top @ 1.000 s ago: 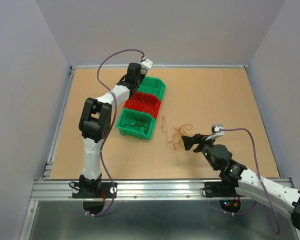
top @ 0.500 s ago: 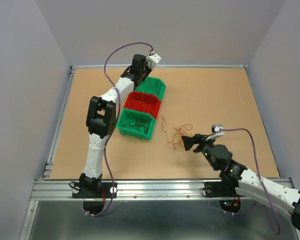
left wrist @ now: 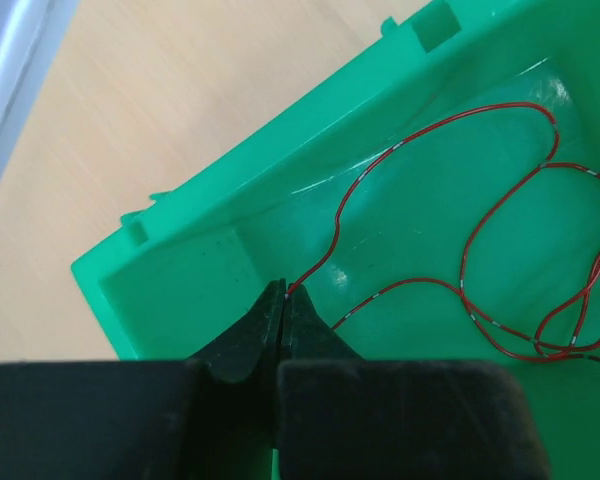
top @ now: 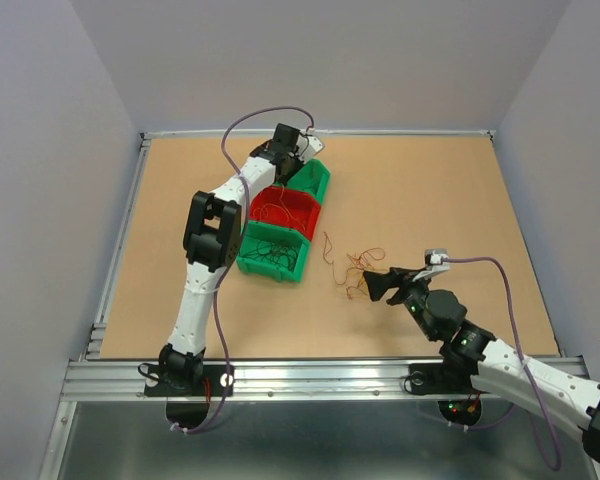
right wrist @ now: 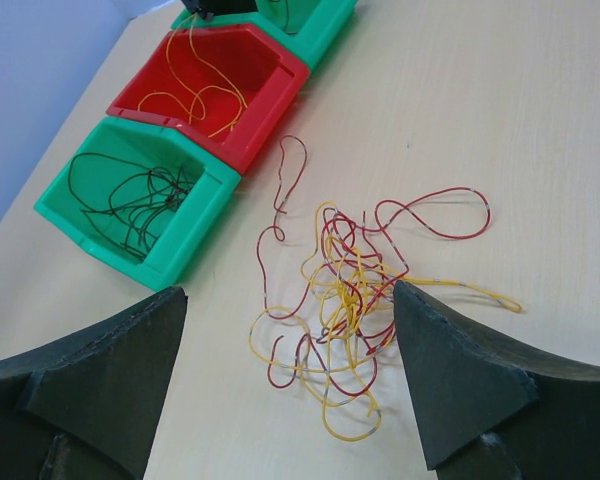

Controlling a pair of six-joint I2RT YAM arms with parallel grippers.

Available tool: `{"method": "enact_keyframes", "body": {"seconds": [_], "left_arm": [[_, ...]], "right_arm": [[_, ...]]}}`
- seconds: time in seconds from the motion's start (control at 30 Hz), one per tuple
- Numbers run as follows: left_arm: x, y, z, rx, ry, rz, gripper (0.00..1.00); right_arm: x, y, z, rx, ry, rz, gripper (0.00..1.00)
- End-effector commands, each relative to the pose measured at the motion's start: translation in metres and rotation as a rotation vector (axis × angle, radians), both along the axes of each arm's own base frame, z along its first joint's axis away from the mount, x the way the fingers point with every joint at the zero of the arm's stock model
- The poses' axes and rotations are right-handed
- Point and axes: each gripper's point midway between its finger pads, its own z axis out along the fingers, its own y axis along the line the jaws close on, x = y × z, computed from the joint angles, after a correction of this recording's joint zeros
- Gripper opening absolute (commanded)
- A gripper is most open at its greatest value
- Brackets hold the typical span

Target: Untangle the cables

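A tangle of yellow and red cables (top: 352, 270) (right wrist: 350, 290) lies on the table right of the bins. My right gripper (top: 375, 283) (right wrist: 289, 290) hovers just above its near side, open, fingers wide on either side of it, holding nothing. My left gripper (top: 298, 163) (left wrist: 283, 300) reaches down into the far green bin (top: 321, 181) (left wrist: 280, 150). It is shut, with the end of a red cable (left wrist: 337, 215) pinched at its fingertips; the rest of that cable lies looped on the bin floor.
Three bins stand in a row: the far green one, a red bin (top: 285, 206) (right wrist: 270, 75) holding a yellow cable (right wrist: 195, 100), and a near green bin (top: 270, 251) (right wrist: 195, 225) holding dark cables (right wrist: 140, 195). Grey walls surround the table.
My left arm has swung right and lowered its gripper from above the bins' far-left side into the far green bin. The right arm and the tangle have not moved.
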Motion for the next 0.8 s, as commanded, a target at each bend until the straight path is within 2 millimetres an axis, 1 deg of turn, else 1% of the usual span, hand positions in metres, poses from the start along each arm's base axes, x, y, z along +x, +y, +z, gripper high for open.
{"method": "enact_keyframes", "body": {"seconds": [0.0,0.03,0.07,0.1,0.13,0.17,0.23,0.27,0.3,0.33,0.37,0.4,0.43,0.47,0.5,0.53,0.57,0.6,0.63,0.67,0.7,0.77], "left_arm": [[-0.036,0.009,0.002,0.040,0.100,-0.057,0.07],[-0.038,0.010,0.006,0.034,0.082,-0.062,0.07],[-0.054,0.011,0.010,0.021,0.091,-0.093,0.07],[-0.059,0.012,0.015,0.013,0.075,-0.104,0.07],[-0.058,0.009,0.025,-0.015,0.033,-0.120,0.11],[-0.068,0.013,0.036,-0.024,0.013,-0.121,0.14],[-0.067,0.012,0.052,-0.050,-0.041,-0.121,0.22],[-0.070,0.013,0.066,-0.064,-0.065,-0.120,0.30],[-0.069,0.012,0.073,-0.075,-0.080,-0.118,0.34],[-0.067,0.010,0.089,-0.096,-0.110,-0.116,0.41],[-0.066,0.008,0.096,-0.108,-0.122,-0.119,0.44],[-0.066,0.006,0.103,-0.119,-0.129,-0.126,0.47],[-0.065,0.004,0.109,-0.131,-0.135,-0.127,0.51],[-0.061,0.001,0.124,-0.149,-0.159,-0.131,0.54],[-0.059,-0.001,0.130,-0.158,-0.164,-0.134,0.55],[-0.060,-0.002,0.132,-0.162,-0.154,-0.131,0.56],[-0.059,-0.003,0.137,-0.169,-0.156,-0.133,0.57],[-0.057,-0.005,0.149,-0.180,-0.172,-0.134,0.57],[-0.059,-0.005,0.152,-0.181,-0.165,-0.139,0.58],[-0.061,-0.006,0.163,-0.192,-0.180,-0.141,0.58],[-0.062,-0.005,0.168,-0.196,-0.189,-0.140,0.59],[-0.065,-0.004,0.181,-0.212,-0.219,-0.140,0.60]], "right_arm": [[-0.001,0.006,0.009,0.014,-0.014,0.026,0.89],[-0.002,0.007,0.008,0.015,-0.011,0.030,0.89],[-0.002,0.007,0.008,0.015,-0.009,0.033,0.89],[-0.002,0.007,0.008,0.018,-0.009,0.033,0.89],[-0.003,0.007,0.008,0.020,-0.010,0.033,0.89],[-0.003,0.007,0.008,0.020,-0.010,0.035,0.89],[-0.002,0.007,0.008,0.022,-0.011,0.032,0.89],[-0.002,0.007,0.006,0.016,-0.003,0.030,0.89],[-0.001,0.007,0.009,0.015,-0.002,0.025,0.89],[0.002,0.009,0.008,-0.002,0.019,0.018,0.89],[0.002,0.009,-0.003,-0.032,0.051,0.014,0.90],[0.005,0.012,0.001,-0.041,0.058,0.013,0.90],[0.007,0.013,-0.001,-0.058,0.074,0.011,0.91],[0.009,0.015,-0.014,-0.097,0.117,0.005,0.91],[0.011,0.017,-0.017,-0.110,0.131,-0.001,0.91],[0.014,0.019,-0.015,-0.117,0.137,-0.007,0.90],[0.017,0.019,-0.017,-0.128,0.149,-0.022,0.89],[0.020,0.016,-0.023,-0.150,0.164,-0.050,0.81],[0.022,0.015,-0.022,-0.155,0.166,-0.063,0.77],[0.024,0.015,-0.023,-0.160,0.168,-0.070,0.70],[0.025,0.013,-0.024,-0.168,0.169,-0.084,0.68],[0.028,0.014,-0.026,-0.186,0.175,-0.093,0.67]]}}
